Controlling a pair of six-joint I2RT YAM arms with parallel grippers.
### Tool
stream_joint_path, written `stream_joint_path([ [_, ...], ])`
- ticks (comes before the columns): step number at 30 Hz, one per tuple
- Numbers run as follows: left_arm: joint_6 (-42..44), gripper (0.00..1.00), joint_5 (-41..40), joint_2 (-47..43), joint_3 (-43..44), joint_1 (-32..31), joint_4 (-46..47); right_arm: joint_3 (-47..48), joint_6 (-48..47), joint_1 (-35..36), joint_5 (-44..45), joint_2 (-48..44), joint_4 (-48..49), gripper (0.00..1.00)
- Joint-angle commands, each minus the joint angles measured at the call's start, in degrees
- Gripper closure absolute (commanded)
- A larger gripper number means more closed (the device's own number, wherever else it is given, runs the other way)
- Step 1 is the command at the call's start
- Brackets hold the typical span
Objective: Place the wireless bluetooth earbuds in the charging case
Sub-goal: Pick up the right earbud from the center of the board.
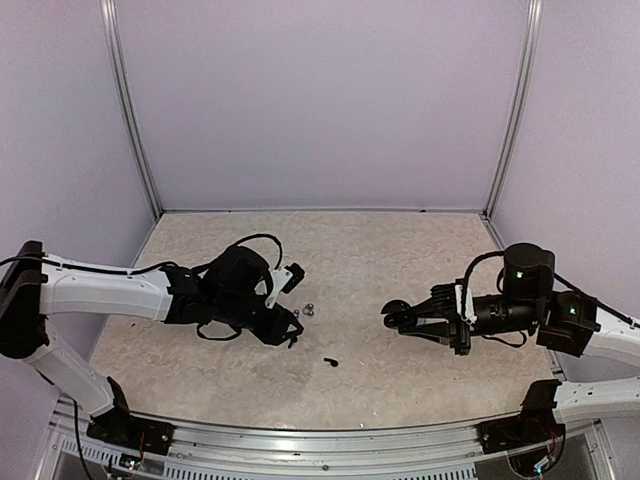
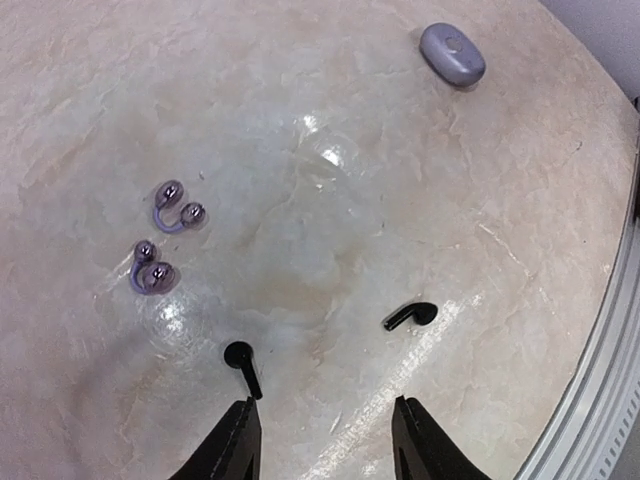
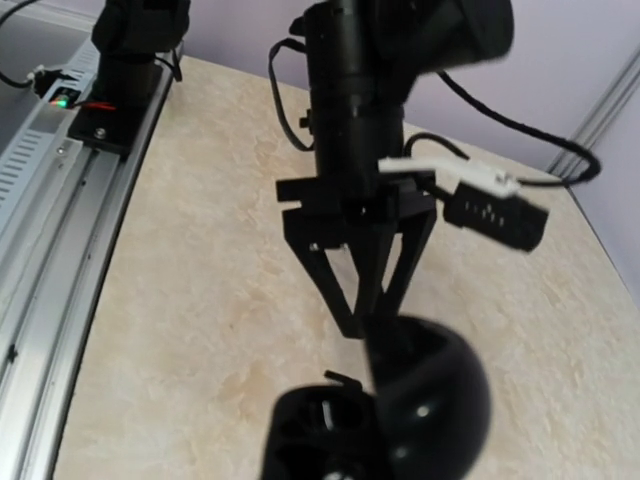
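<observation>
Two black stemmed earbuds lie on the table. One (image 2: pixel 243 365) lies just ahead of my left fingertip; the other (image 2: pixel 410 316) lies apart, ahead of the right fingertip, and also shows in the top view (image 1: pixel 329 361). Two silvery-grey earbuds (image 2: pixel 178 207) (image 2: pixel 150 270) lie further off (image 1: pixel 308 309). My left gripper (image 2: pixel 322 410) (image 1: pixel 288 335) is open and empty, low over the table. My right gripper (image 1: pixel 425 318) is shut on the open black charging case (image 1: pixel 398 315) (image 3: pixel 400 410), held above the table facing the left gripper.
A closed lilac-grey case (image 2: pixel 452 53) lies on the table beyond the earbuds. The metal rail (image 2: pixel 600 400) runs along the table's near edge. The left arm's gripper (image 3: pixel 360 290) fills the middle of the right wrist view.
</observation>
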Motion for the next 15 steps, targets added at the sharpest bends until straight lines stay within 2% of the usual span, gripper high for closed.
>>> stream_joint_path([
  [1, -4.32, 0.55, -2.49, 4.43, 7.12, 1.51, -12.26, 1.76, 1.31, 0.46, 1.71, -0.04, -1.52, 1.0],
  [7, -4.38, 0.63, -4.55, 12.42, 16.25, 1.7, -21.4, 1.06, 2.18, 0.44, 3.68, -1.08, -1.39, 1.0],
  [15, -3.71, 0.74, -3.53, 18.33, 20.51, 1.41, -25.9, -0.07, 3.19, 0.47, 5.98, -2.58, -0.44, 1.0],
])
